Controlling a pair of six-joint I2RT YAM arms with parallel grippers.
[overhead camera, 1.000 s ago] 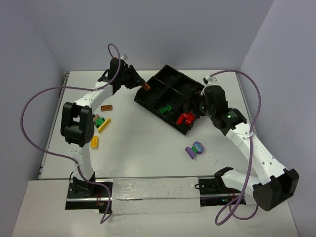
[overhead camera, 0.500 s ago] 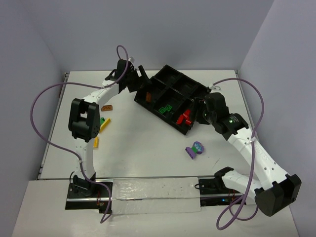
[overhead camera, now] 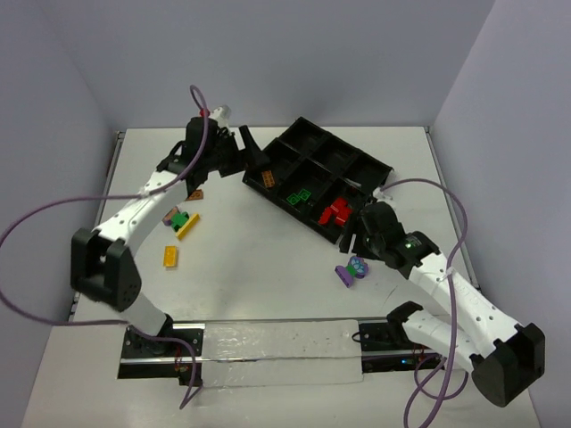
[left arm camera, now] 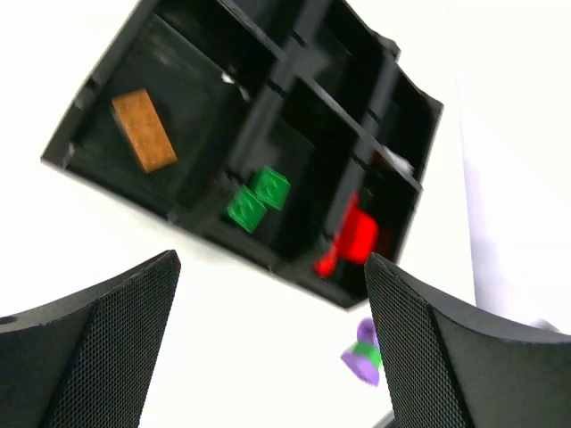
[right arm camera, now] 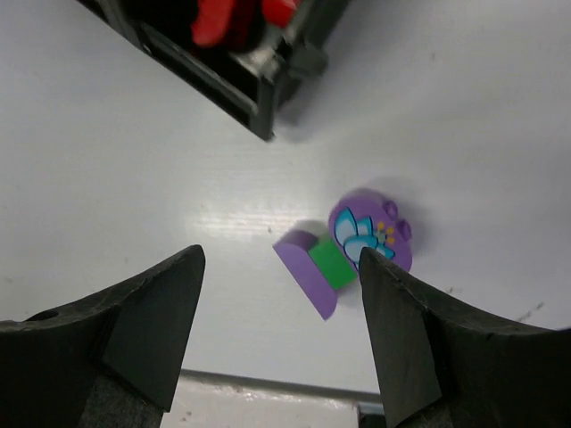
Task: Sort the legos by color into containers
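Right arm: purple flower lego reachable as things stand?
Probably yes. The right gripper hangs open just above the purple flower lego, nothing between them; the tray corner sits off to the side.

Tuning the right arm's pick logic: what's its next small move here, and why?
Probably shift the right pincer to centre on the purple flower piece, then descend to grasp. Its jaws stand open and empty, and the piece lies loose on the table below them, off toward one finger, just outside the tray corner.
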